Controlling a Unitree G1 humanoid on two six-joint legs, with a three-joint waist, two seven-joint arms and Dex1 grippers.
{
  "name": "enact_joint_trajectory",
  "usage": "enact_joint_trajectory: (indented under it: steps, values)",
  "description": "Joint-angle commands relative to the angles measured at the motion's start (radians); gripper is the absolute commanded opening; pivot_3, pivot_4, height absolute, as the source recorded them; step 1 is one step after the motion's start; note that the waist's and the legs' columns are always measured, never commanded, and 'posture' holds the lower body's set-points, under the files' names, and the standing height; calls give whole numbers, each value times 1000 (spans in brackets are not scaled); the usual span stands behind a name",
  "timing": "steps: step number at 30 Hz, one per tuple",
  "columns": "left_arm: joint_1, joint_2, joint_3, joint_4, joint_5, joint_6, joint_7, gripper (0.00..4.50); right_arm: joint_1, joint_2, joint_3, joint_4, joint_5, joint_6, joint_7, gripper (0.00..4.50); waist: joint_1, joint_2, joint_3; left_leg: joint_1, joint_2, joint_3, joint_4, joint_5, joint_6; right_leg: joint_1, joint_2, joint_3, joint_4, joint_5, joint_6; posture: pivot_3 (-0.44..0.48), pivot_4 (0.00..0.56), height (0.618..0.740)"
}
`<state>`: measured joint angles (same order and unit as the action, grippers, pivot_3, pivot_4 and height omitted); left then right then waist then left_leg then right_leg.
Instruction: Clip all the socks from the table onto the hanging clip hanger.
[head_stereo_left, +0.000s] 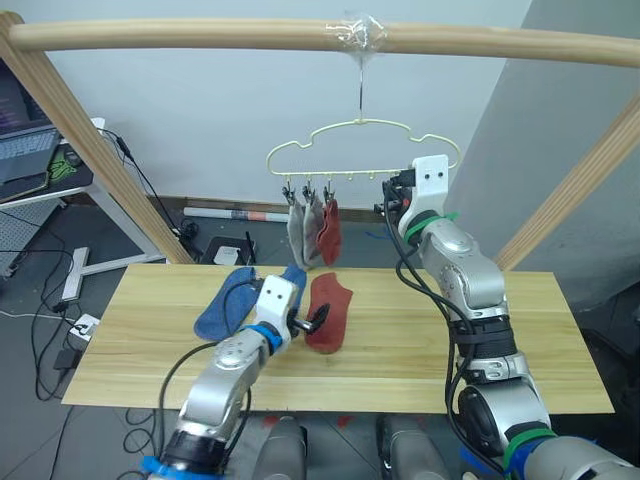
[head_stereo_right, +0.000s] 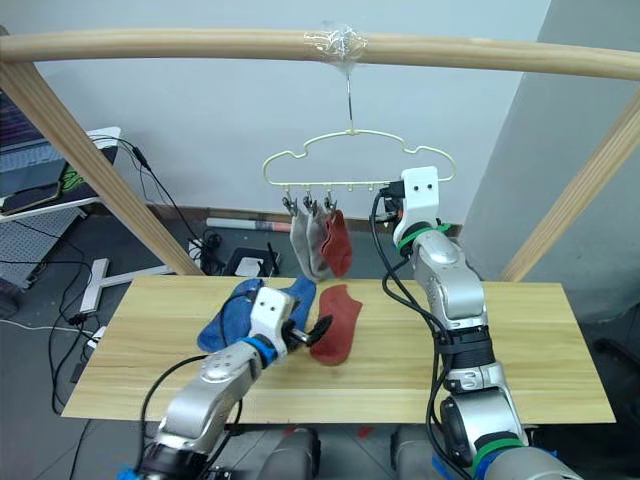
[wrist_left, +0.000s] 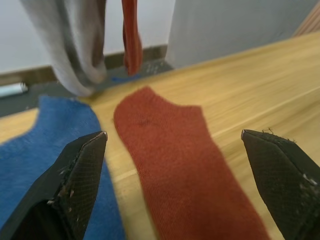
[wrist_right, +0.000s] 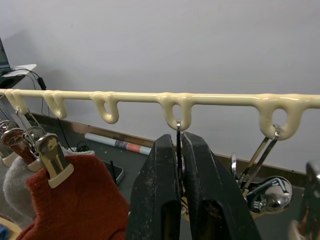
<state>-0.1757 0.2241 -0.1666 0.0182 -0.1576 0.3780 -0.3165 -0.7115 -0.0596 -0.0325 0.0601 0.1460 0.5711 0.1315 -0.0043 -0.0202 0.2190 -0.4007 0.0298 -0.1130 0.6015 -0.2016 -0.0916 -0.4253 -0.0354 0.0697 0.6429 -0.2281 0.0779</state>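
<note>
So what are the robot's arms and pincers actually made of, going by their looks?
Both arms are rounded silver-grey shells with black joints and black cables looping alongside. The left arm wears blue bands, the right arm green ones. Each wrist ends in a white block. The fingers are black wedges with a fine cross-hatched grip texture.

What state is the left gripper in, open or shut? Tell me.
Open. In the left wrist view the left gripper has its two fingers spread wide apart above the brick-red sock lying flat on the table.
</note>
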Motion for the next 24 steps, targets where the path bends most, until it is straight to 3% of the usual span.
enact_joint_trajectory:
  steps: [1, 8, 18, 24]
  values:
    - [-72, -54, -8, 118, 51, -101, 30, 4500, 22, -3, -4, -52, 12, 31, -3, 18, -3, 0, 0, 0, 0, 0, 0, 0, 0, 0, 0, 0, 0, 0, 0, 56, 234, 740]
    - [-214, -162, -9, 459, 91, -103, 49, 4500, 52, -7, -10, -114, 5, 81, -22, 18, -20, 0, 0, 0, 0, 0, -1, 0, 0, 0, 0, 0, -1, 0, 1, 7, 238, 740]
    - [-222, -159, -15, 564, 166, -72, 75, 4500, 68, -6, -23, -142, 6, 129, -45, 18, -29, 0, 0, 2, 0, -1, -1, 0, 0, 2, 0, -1, 0, -1, 1, -9, 232, 740]
    - [-173, -130, -27, 508, 187, -107, 39, 3018, 64, 7, -48, -136, 35, 159, -46, 0, -31, 0, 0, 2, 0, -1, -2, 0, 0, 2, 0, -1, 0, -1, 1, 1, 226, 740]
